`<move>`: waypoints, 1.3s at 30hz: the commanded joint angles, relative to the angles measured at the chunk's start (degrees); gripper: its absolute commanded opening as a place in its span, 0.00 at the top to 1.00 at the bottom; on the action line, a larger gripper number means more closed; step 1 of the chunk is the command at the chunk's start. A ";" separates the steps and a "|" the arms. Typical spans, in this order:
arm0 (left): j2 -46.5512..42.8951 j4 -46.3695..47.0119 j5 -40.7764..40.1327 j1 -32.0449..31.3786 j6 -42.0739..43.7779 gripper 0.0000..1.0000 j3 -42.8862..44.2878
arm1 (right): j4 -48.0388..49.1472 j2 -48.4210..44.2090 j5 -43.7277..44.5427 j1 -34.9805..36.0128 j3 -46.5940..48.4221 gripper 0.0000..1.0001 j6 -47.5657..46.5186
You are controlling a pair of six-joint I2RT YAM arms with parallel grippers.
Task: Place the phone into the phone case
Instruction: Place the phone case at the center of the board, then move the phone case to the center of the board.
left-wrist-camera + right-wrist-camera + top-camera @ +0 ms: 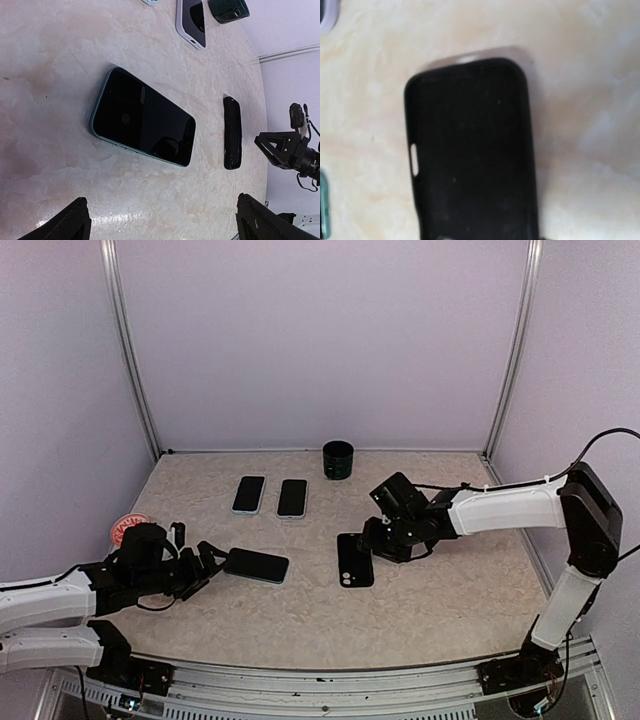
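beige tabletop, phone by the left gripper, phone case apart

I count three phones on the table: one phone toward the left edge and two more near the back edge. I see one black phone case, one dark cup and one red round thing.

open gap between phone and case, two phones, cup well behind
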 commanded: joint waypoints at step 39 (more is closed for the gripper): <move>-0.85 -3.86 0.06 0.64 1.51 0.01 3.14 | 4.89 6.56 -17.04 7.91 12.08 0.12 -38.65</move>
